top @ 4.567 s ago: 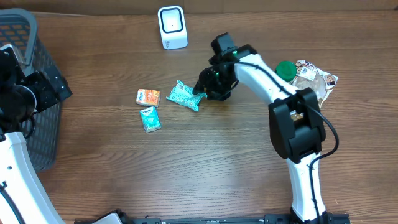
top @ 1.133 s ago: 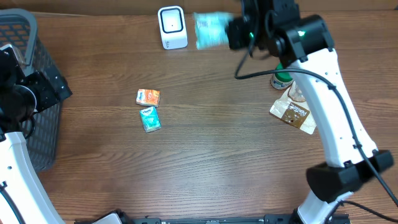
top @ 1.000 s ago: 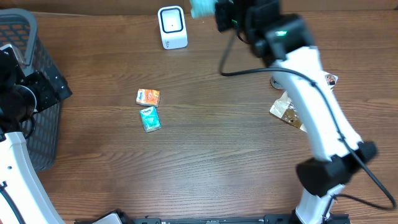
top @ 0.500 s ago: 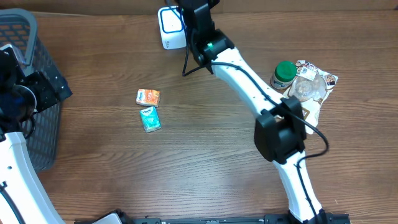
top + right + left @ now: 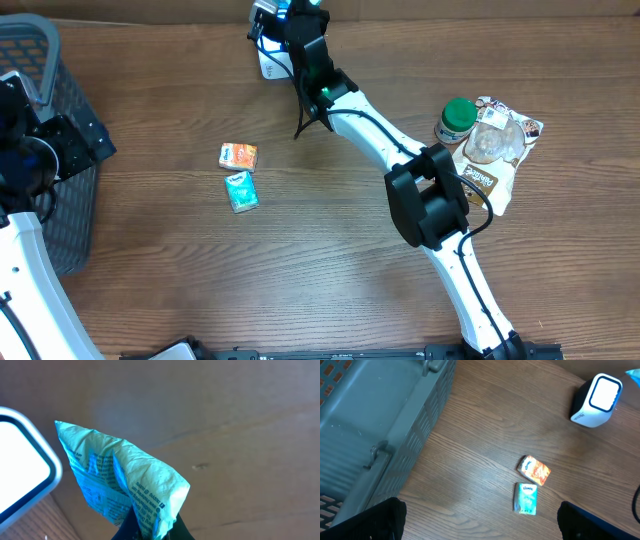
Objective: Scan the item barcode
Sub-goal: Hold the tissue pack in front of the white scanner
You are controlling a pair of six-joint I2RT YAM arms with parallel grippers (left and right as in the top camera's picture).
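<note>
Right tool (image 5: 150, 529): jaws pinched shut on the lower corner of the teal printed packet (image 5: 117, 487). The packet stands up out of the tool, crumpled, with its fine print facing the wrist camera.

White scanner (image 5: 20, 472): just beside the packet, at its 9 o'clock in the right wrist view. Whether they touch cannot be judged.

Overhead: the right arm reaches to the 12 o'clock edge of the desk (image 5: 330, 260), with the tool over the scanner.

Left tool (image 5: 480, 527): jaws spread wide, nothing between them. It is held above the desk at 9 o'clock, beside the grey basket (image 5: 375, 415).

Orange packet (image 5: 238, 156) and small teal packet (image 5: 241, 191): just beside one another, at 10 o'clock from desk centre.

Green-capped jar (image 5: 456, 117) and clear bags (image 5: 500, 140): at 2 o'clock.
</note>
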